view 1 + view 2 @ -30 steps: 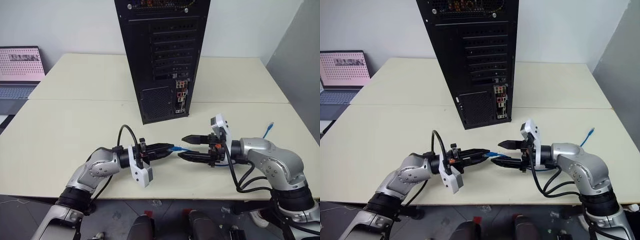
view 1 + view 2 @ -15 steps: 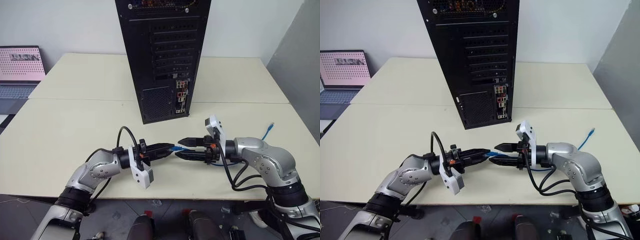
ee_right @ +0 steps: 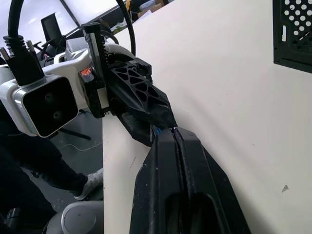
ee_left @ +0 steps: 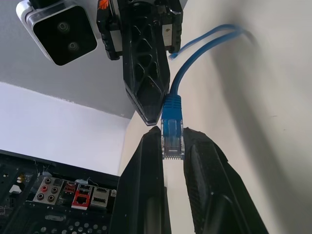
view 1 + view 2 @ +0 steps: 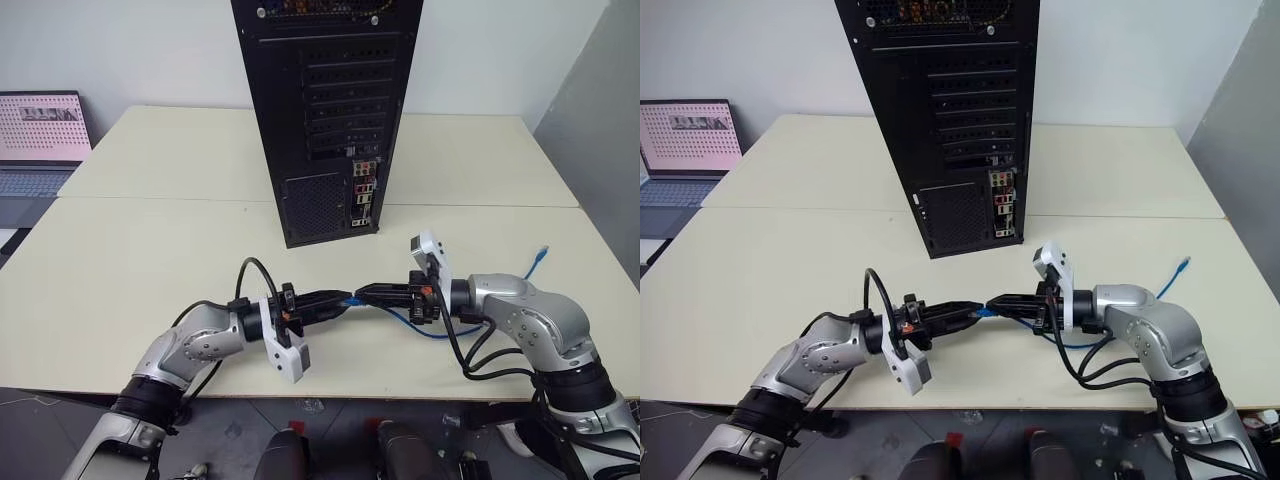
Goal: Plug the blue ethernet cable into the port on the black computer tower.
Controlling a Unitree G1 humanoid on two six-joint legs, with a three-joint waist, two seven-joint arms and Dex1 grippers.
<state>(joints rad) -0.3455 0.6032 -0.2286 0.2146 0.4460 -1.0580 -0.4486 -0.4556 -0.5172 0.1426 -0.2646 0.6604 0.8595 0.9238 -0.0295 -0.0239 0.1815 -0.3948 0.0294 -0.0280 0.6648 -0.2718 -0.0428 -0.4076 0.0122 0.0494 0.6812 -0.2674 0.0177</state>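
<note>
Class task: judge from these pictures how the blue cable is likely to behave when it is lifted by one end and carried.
The blue cable is probably floppy: behind the right tool it sags in a loose curve onto the table. It looks thin, so likely light. Its plug, pinched by the left tool, looks rigid but small, so it may twist in the grip.

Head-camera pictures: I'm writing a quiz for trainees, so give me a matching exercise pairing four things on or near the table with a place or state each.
Things:
1. left gripper
2. right gripper
3. black computer tower
4. laptop

Places or states:
A. off the table's far left edge, pink screen lit
B. upright at the table's middle, connector strip facing the robot
C. shut on the blue ethernet cable at its plug
D. shut on nothing, just beside the plug

Pairs: 1-C, 2-D, 3-B, 4-A
</note>
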